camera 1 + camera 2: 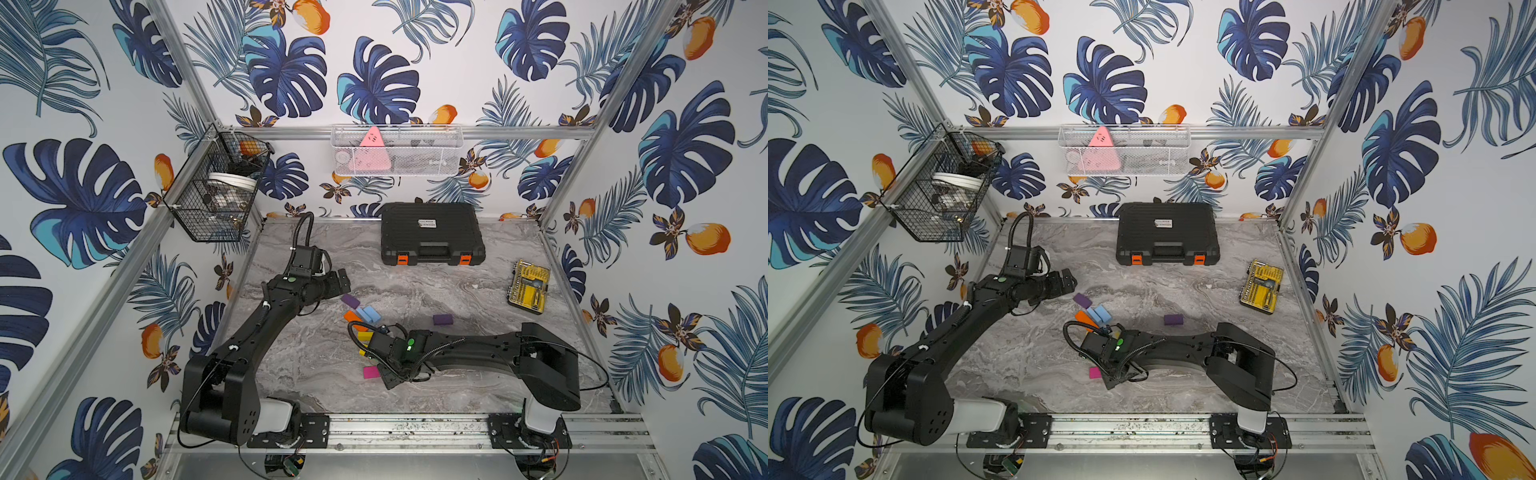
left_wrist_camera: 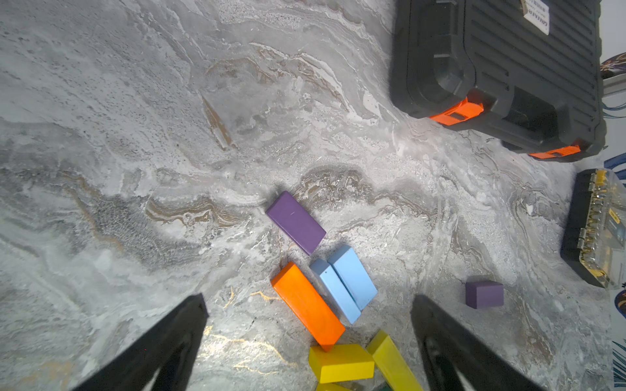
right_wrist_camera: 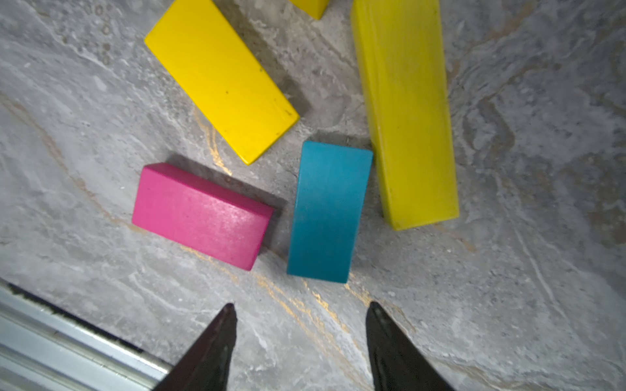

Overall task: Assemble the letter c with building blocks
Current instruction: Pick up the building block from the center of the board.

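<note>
Hovering right hand (image 3: 301, 304) spread, empty, teal block (image 3: 327, 211) just ahead; left hand (image 2: 309, 297) spread wide

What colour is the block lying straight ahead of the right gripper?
Teal; the block shows best in the right wrist view, ahead of the right gripper.

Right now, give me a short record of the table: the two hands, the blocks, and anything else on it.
table: grey marbled tabletop
left hand: open, empty
right hand: open, empty
blocks by right hand: magenta rectangular block, teal rectangular block, short yellow block, long yellow block
blocks by left hand: long orange block, two touching light blue blocks, flat purple block
stray: second purple block, apart
letter C: not formed
other: black plastic tool case, closed; yellow-and-black drill-bit case
</note>
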### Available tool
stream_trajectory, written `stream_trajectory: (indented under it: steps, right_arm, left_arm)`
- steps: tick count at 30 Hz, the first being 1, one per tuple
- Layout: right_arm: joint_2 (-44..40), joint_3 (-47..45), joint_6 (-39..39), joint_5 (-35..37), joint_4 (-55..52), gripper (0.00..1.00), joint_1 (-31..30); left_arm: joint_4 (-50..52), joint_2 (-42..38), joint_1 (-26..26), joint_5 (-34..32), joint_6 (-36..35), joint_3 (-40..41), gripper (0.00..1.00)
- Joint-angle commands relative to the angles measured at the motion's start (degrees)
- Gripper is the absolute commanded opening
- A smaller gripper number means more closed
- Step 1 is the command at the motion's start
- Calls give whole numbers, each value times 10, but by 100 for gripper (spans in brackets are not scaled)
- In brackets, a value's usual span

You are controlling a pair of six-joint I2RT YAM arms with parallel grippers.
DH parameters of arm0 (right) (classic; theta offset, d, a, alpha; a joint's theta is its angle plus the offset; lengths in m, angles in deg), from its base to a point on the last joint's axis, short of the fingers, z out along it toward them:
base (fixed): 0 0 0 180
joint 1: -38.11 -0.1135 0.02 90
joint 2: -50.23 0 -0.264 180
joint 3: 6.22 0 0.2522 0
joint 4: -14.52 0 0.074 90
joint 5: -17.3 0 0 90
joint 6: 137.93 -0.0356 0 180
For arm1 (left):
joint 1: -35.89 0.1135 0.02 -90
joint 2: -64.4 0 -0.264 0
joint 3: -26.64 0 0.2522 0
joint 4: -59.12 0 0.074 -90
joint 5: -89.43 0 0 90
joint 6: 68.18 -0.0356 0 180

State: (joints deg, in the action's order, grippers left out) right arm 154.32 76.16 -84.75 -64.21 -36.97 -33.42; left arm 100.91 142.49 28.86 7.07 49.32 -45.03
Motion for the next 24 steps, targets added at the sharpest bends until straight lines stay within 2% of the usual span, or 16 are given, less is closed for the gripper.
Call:
stream_trajectory:
  steps: [1, 9, 14, 24]
  right_arm:
    - [6, 5, -11, 10, 3, 59, -1]
    - [26, 17, -8, 19, 1, 54, -1]
    - [37, 24, -4, 42, -4, 54, 1]
    - [59, 29, 9, 41, 4, 51, 25]
  left_arm:
    - [2, -5, 2, 2, 8, 2, 99]
    - [2, -5, 3, 4, 8, 1, 99]
    - [0, -3, 3, 5, 9, 1, 99]
    - [-3, -3, 3, 8, 10, 2, 99]
